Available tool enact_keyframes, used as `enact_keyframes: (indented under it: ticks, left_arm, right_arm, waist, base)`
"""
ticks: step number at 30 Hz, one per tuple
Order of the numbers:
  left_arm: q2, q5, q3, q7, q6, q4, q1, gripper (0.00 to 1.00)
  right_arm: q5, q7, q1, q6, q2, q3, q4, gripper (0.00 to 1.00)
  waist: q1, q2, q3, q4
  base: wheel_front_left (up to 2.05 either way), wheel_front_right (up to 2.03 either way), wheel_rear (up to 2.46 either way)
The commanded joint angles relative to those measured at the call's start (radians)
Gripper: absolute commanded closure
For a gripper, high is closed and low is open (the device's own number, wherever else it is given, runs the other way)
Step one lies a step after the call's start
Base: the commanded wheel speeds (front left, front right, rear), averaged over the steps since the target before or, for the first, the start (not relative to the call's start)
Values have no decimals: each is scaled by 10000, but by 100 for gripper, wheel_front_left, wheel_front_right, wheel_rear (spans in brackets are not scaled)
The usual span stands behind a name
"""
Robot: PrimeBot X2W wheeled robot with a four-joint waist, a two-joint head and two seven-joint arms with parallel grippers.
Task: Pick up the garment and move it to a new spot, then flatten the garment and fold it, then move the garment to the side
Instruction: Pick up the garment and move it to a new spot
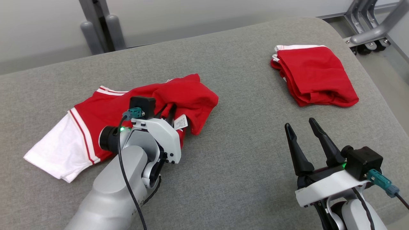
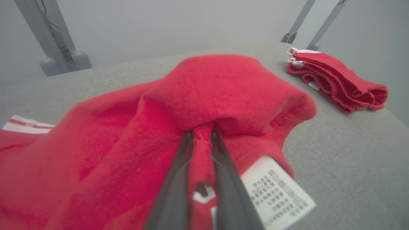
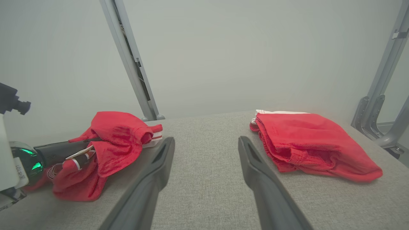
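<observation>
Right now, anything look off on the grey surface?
Nothing damaged. The red-and-white garment lies bunched, one corner flopped over, care label showing, pinched in the left pincer. The folded red garment sits tidy.

- The white care label (image 2: 276, 191), sewn to the red garment (image 2: 223, 95) at the near left, carries rows of small dark print. It is too blurred for me to read.
- From the head camera the same label (image 1: 181, 122) shows dotted print, too small for me to read.
- A small white sticker (image 3: 19, 167) on the left arm (image 3: 6, 150) has sideways marks. I think I can read "101"; the rest I can't make out.
</observation>
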Motion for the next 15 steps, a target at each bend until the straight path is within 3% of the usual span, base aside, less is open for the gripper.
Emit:
enact_keyframes:
  ticks: [1, 3, 4, 11, 15]
  left_arm:
    - [-34, -119, 49, -185, 35, 286, -166, 77]
    - [-114, -189, -39, -344, -53, 616, -256, 38]
    - [-139, -231, -75, -441, -92, 738, -312, 0]
    - [-243, -511, -911, -1066, -690, 517, -378, 0]
    - [-217, -790, -1463, -1310, -646, -136, -190, 0]
  right_arm:
    - [92, -107, -96, 1, -47, 26, 67, 0]
    - [113, -139, -110, 1, -49, 46, 121, 0]
    - [130, -157, -122, 1, -49, 40, 163, 0]
    - [13, -116, -90, 1, -52, -240, 448, 0]
    - [-52, 2, -4, 1, -47, -299, 558, 0]
  waist:
    - [-1, -1, 44, -131]
    - [-1, -1, 48, -164]
    - [-1, -1, 47, -158]
    - [-1, -1, -215, 294]
    - [-1, -1, -504, 772]
  base:
    - [0, 0, 0]
    - [0, 0, 0]
    - [0, 0, 0]
    - [0, 0, 0]
    - [0, 0, 0]
